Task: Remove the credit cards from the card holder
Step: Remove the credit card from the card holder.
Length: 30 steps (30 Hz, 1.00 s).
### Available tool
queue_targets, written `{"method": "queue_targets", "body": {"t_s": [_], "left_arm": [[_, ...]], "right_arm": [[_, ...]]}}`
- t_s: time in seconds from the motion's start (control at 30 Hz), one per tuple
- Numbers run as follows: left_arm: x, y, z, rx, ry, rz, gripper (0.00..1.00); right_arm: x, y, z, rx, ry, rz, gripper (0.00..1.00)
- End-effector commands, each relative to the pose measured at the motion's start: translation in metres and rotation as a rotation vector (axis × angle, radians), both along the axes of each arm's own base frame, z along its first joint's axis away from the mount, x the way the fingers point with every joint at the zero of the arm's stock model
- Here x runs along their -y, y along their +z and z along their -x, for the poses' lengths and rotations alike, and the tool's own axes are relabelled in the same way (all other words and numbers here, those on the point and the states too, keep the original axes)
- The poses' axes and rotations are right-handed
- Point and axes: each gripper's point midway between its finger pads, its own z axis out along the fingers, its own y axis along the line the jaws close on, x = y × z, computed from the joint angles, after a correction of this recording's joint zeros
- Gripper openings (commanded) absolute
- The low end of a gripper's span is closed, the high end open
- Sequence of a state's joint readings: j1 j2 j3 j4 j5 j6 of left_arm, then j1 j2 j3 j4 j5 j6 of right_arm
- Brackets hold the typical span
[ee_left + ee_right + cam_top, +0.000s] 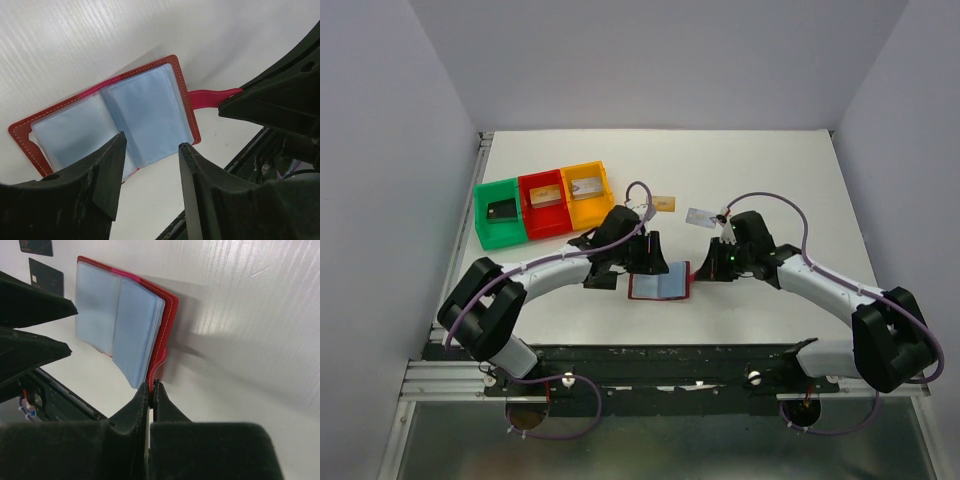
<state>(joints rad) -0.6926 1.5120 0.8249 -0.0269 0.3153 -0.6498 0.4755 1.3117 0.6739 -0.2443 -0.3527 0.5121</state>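
Two hands are at work. Your right hand is pinched tight on the snap tab of the card holder. Your left hand hovers just above the pale blue pockets, its fingers parted about midway and holding nothing.

The card holder lies open on the counter between your two arms. A gold card and a silver card lie on the counter beyond it. The right wrist view shows two black cards near its far edge. You cannot tell whether any pocket has a card in it; the sleeves look cloudy and flat.

Expect the holder to be light and floppy. It will probably skate or fold shut if you tug a sleeve, so the pinch on the tab is your anchor. The sleeves look thin, slick and clingy. A card would be stiff, smooth and hard to get under, so take it by whatever edge shows at a pocket mouth, pinch it across both faces and draw it out along the sleeve.
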Motion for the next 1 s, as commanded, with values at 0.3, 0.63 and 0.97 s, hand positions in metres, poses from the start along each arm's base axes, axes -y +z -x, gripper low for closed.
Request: {"method": "queue_targets", "body": {"t_s": [0.3, 0.63, 0.97], "left_arm": [[0.025, -0.017, 0.008, -0.024, -0.128, -0.068, 0.59], [0.032, -0.020, 0.010, -0.024, -0.162, -0.074, 0.59], [0.033, -0.012, 0.008, 0.005, -0.158, -0.066, 0.61]], "right_arm": [[-0.025, 0.035, -0.002, 0.065, 0.103, -0.150, 0.00], [-0.032, 0.047, -0.002, 0.095, 0.132, -0.197, 0.00], [-0.037, 0.054, -0.003, 0.093, 0.150, -0.220, 0.00]]}}
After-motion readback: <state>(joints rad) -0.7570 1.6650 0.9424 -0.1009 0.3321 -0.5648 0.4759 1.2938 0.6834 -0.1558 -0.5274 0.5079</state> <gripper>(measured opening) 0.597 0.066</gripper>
